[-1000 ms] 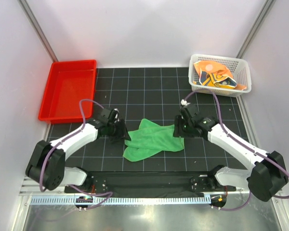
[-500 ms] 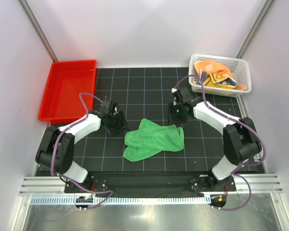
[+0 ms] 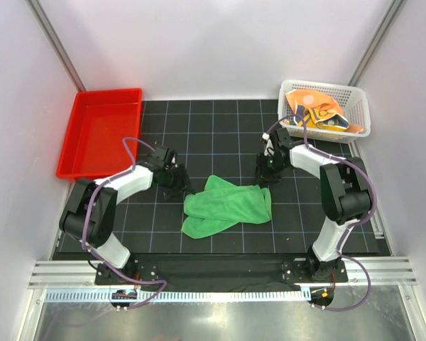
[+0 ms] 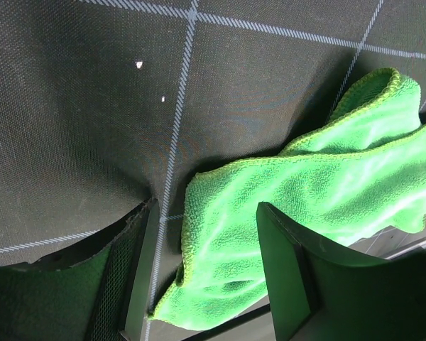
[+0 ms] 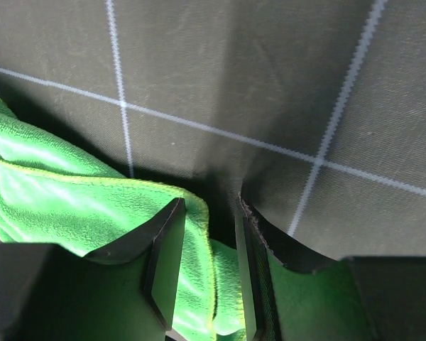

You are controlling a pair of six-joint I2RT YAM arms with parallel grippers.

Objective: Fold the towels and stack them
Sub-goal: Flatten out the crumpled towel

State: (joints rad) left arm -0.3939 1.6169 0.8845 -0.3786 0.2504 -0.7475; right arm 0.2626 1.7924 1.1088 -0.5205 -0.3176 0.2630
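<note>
A plain green towel [image 3: 227, 206] lies crumpled and partly doubled over in the middle of the black grid mat. My left gripper [image 3: 177, 186] sits low at its far left corner. In the left wrist view this gripper [image 4: 206, 204] is open, and the green towel [image 4: 305, 177] has its corner lying between the fingers. My right gripper [image 3: 264, 176] is down at the far right corner. In the right wrist view the gripper [image 5: 209, 202] is open but narrow, with the towel's hemmed edge [image 5: 199, 234] between the fingers and a gap beside it. Two more towels [image 3: 316, 110], orange and yellow, sit bunched in the basket.
The white mesh basket [image 3: 363, 114] stands at the back right corner of the mat. A red plastic tray [image 3: 99, 135] stands at the back left, nothing in it. Both arms bend inward over the mat, and white walls close in on three sides.
The right arm has folded back, bringing its gripper to the towel's far right corner, and its jaws have narrowed. The left gripper has shifted slightly along the far left corner. The towel has barely moved.
</note>
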